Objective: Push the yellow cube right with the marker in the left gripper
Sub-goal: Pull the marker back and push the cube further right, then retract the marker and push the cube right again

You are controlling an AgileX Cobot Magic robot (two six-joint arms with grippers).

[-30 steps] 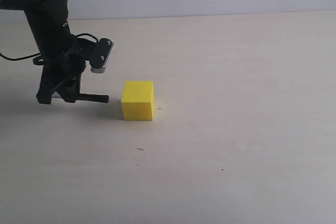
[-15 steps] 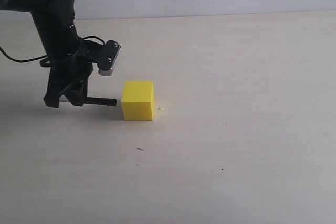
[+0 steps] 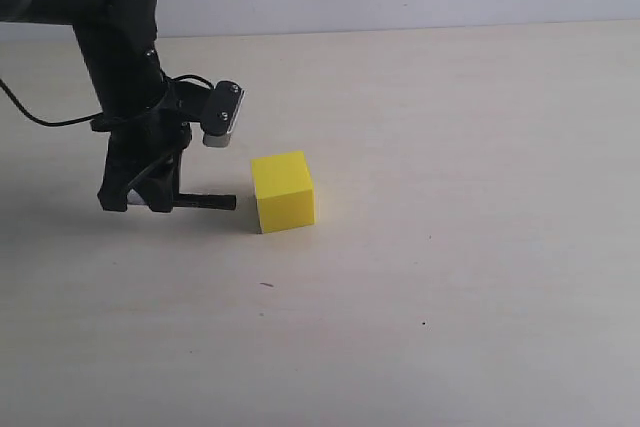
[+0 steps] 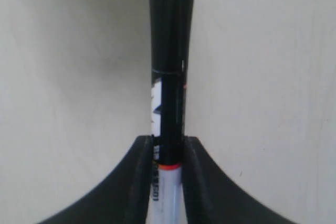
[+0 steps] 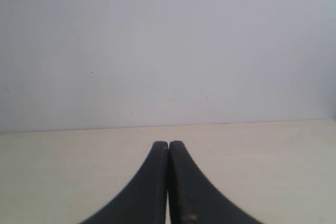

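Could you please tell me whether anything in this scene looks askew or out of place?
Only slightly: the yellow cube sits a little twisted, its faces not square to the marker, which is held level in the left gripper. Nothing looks spilled or damaged.

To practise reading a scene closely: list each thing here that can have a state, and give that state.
marker: capped, held level, clamped in the left gripper.
left gripper: shut on the marker, low over the table.
yellow cube: resting flat on the table, ungripped, beside the marker's tip.
right gripper: shut, holding nothing.
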